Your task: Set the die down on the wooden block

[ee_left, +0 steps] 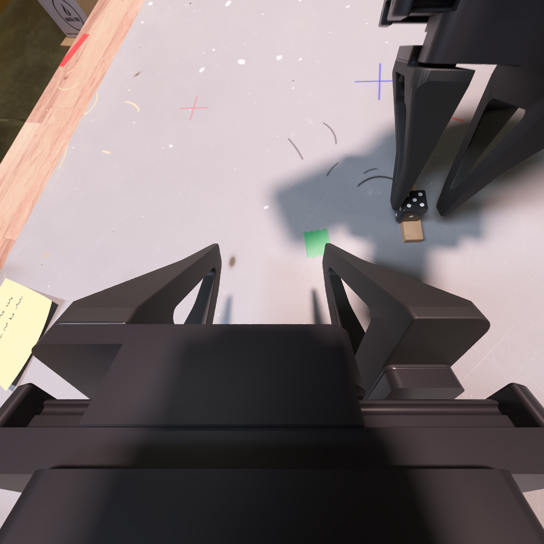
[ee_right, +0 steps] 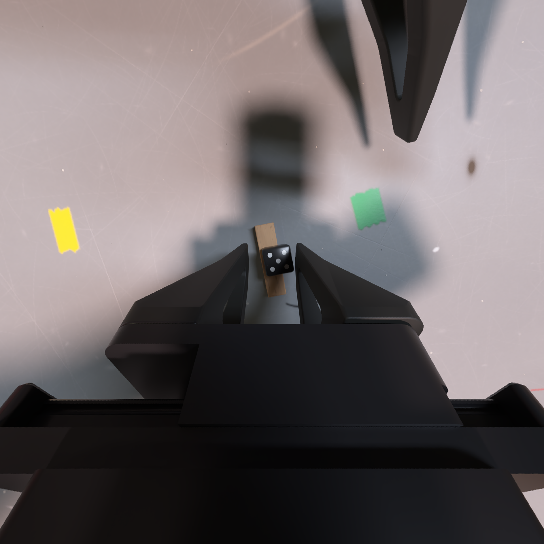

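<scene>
Atop the narrow tan wooden block [ee_right: 270, 259], the small black white-pipped die [ee_right: 278, 260] rests between the right pincer [ee_right: 271, 253] fingers, parted and gripping nothing; withdraw straight up, lest a finger nudge it. Left pincer [ee_left: 271, 253] gapes wide, empty.

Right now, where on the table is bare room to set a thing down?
Bare: the stretch between the yellow tape and the wooden block, and between the left claw and the wooden edge strip. Crowded: around the die, where the right claw straddles it.
</scene>
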